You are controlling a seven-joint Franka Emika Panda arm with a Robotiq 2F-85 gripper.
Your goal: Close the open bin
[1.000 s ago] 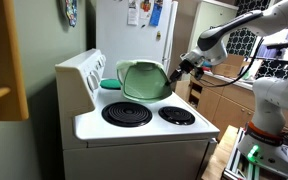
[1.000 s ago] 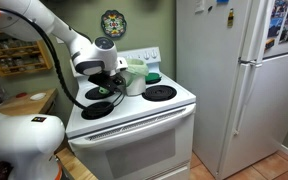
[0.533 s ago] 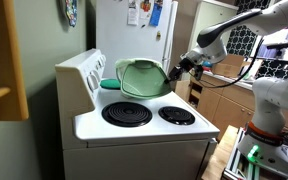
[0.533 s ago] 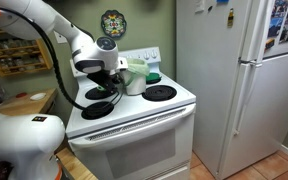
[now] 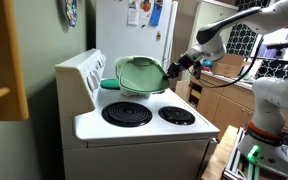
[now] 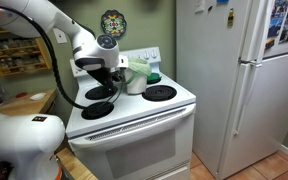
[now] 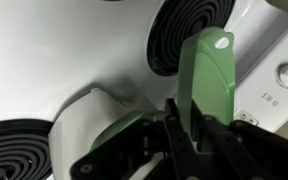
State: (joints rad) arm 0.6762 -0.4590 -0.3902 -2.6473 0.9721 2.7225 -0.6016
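Observation:
The small whitish bin point(image 6: 135, 82) stands between the burners of the white stove point(image 5: 144, 130). Its pale-green lid point(image 5: 141, 74) is raised and tilted, with its underside facing the front in an exterior view. My gripper point(image 5: 173, 68) is at the lid's edge, beside the bin in both exterior views point(image 6: 118, 73). In the wrist view the gripper point(image 7: 184, 125) is shut on the thin edge of the lid point(image 7: 210, 75), and the whitish bin rim point(image 7: 84, 112) lies below it.
A flat teal dish point(image 5: 109, 84) lies behind the bin near the stove's back panel point(image 5: 82, 72). Two black coil burners point(image 5: 127, 114) point(image 5: 176, 116) are in front. A white fridge point(image 6: 234, 80) stands beside the stove, and wooden cabinets point(image 5: 216, 100) stand behind my arm.
The lid has tipped over further from its upright position, and my gripper has risen slightly with it.

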